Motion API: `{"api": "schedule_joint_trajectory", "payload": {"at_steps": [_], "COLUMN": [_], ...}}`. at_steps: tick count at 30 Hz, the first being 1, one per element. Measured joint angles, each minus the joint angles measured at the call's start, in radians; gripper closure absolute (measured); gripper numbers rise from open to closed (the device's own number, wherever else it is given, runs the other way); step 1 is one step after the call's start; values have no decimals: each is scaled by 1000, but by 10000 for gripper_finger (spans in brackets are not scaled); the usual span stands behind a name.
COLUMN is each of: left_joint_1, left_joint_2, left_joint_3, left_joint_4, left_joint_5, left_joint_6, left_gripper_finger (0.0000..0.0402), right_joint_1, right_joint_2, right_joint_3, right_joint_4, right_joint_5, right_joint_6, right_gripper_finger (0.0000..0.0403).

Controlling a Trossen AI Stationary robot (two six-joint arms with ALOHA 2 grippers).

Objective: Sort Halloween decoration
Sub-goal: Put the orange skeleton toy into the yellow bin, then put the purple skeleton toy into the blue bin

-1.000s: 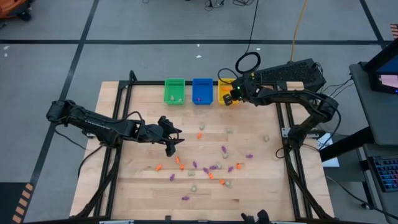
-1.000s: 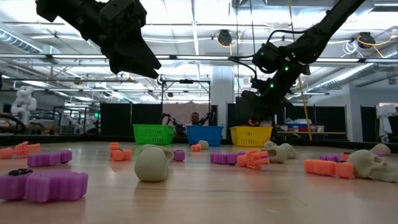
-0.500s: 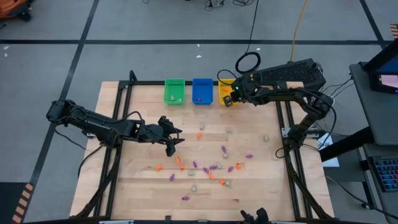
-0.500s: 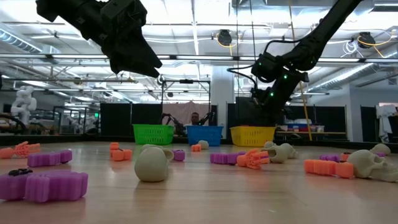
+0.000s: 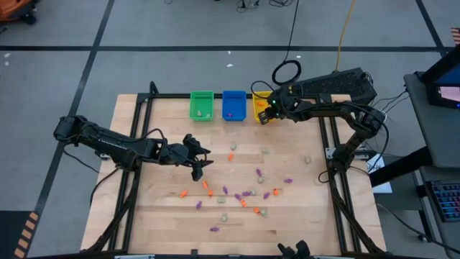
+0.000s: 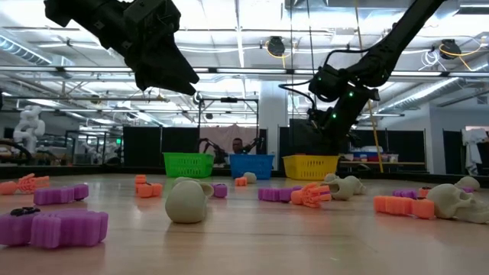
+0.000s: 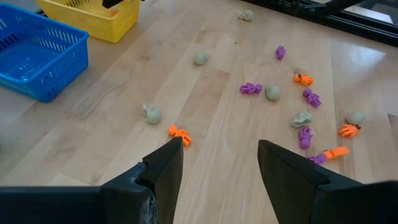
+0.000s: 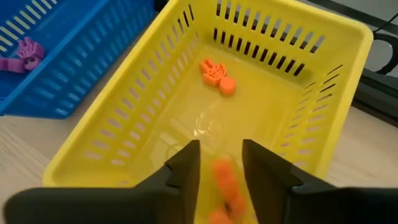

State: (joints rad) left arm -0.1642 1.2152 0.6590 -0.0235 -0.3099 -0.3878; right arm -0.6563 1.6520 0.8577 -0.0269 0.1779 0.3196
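The right gripper (image 8: 221, 171) hangs over the yellow bin (image 8: 348, 68), fingers apart, a blurred orange trinket (image 8: 225, 183) between them; whether it is touched is unclear. One orange piece (image 8: 216, 74) lies in the bin beyond, one purple piece (image 8: 18, 55) in the blue bin (image 8: 81, 68) beside. The left gripper (image 7: 217, 162), open and empty, hovers above the desk (image 7: 112, 118); scattered trinkets (image 7: 305, 118) lie ahead, some cut off. No writing shows.

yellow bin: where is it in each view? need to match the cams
High view: yellow bin at the table's far edge, partly under the right gripper.
Low view: right of centre in the bin row.
Left wrist view: at the picture's upper edge.
Right wrist view: fills the frame, orange trinket inside.
Shared landmark: the blue bin beside it.
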Motion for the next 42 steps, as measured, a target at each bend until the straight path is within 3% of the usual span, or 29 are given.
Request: {"api": "schedule_joint_trajectory", "payload": {"at_steps": [6, 13, 18, 23, 29, 33, 36, 42], "left_joint_1": [0, -1, -22, -86, -188, -226, -229, -225], "left_joint_2": [0, 0, 0, 0, 74, 163, 224, 318], "left_joint_3": [0, 0, 0, 0, 0, 0, 0, 28], "left_joint_4": [0, 0, -1, 0, 95, 180, 246, 295], "left_joint_5": [0, 0, -1, 0, 20, -3, -49, -13], "left_joint_6": [0, -6, -26, -5, 80, 162, 179, 236], "left_gripper_finger": [197, 197, 197, 197, 197, 197, 197, 197], "right_joint_1": [4, 89, 270, 530, 812, 928, 986, 1061], "right_joint_2": [-56, -312, -490, -585, -592, -557, -521, -407], "right_joint_3": [0, 1, 1, -86, -303, -416, -450, -458], "right_joint_4": [-8, -23, -148, -145, 202, 462, 552, 628], "right_joint_5": [0, 0, 1, 5, 56, 90, 111, 167], "right_joint_6": [-31, -64, -70, -22, -3, -32, -42, -44], "right_gripper_finger": [241, 223, 223, 222, 222, 222, 222, 222]}}
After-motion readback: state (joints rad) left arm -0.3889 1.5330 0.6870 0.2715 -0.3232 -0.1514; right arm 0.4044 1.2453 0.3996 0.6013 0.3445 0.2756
